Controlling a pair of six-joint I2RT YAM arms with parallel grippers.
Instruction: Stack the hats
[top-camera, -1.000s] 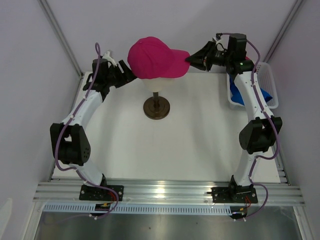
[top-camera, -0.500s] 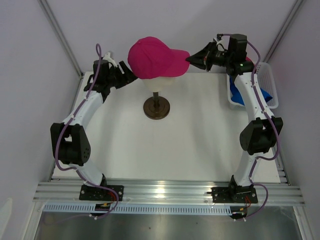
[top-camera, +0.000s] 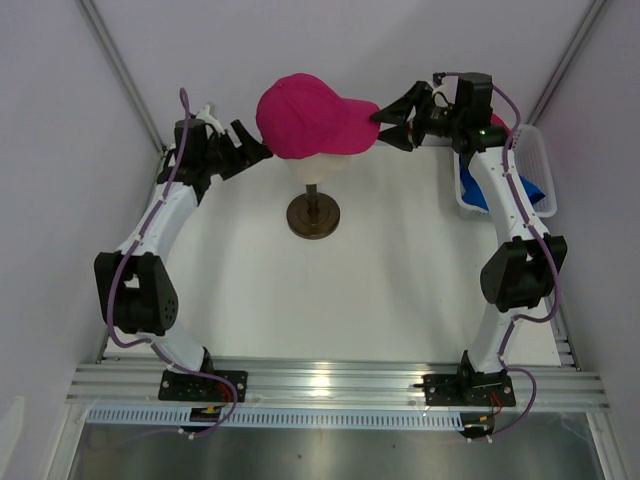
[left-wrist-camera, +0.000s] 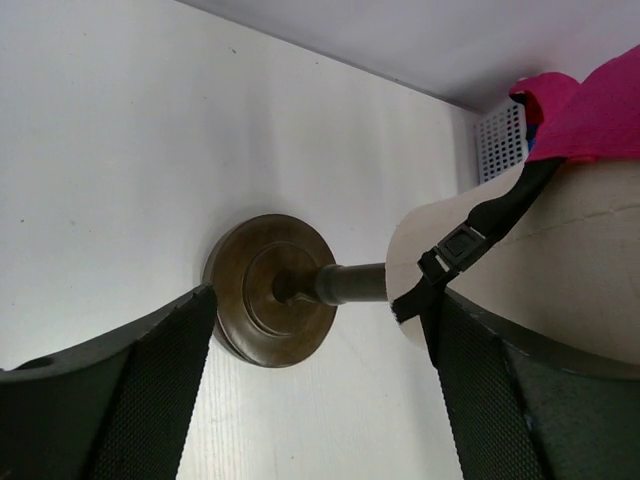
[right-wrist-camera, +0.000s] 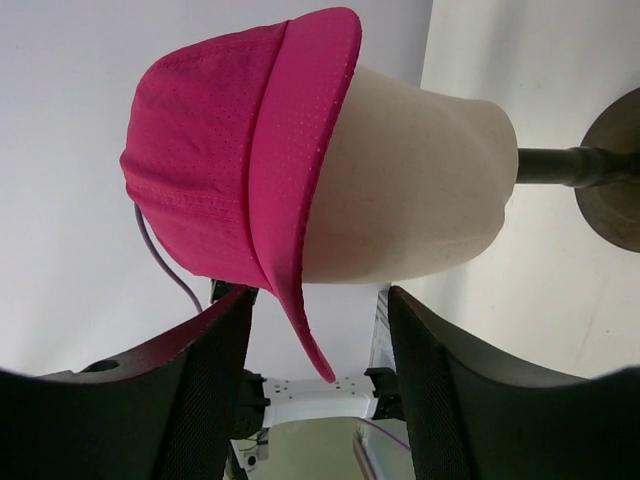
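The magenta-pink hat (top-camera: 305, 112) sits on the cream mannequin head (top-camera: 325, 165), brim pointing right. My right gripper (top-camera: 388, 126) is open, with one jaw on each side of the brim tip and neither touching it. In the right wrist view the brim (right-wrist-camera: 305, 190) hangs between my open fingers (right-wrist-camera: 200, 380). My left gripper (top-camera: 254, 144) is open just left of the hat's back. In the left wrist view its jaws frame the stand base (left-wrist-camera: 272, 290) and the hat's black strap (left-wrist-camera: 465, 240). The royal blue hat (top-camera: 533, 192) lies in the white mesh basket (top-camera: 535, 140).
The mannequin head stands on a dark post and round base (top-camera: 313, 215) at the back middle of the white table. The basket sits at the right edge beside my right arm. Walls stand close behind and on both sides.
My right gripper was shut on the brim tip and has opened, letting it go. My left arm has drawn back a little to the left, away from the hat.
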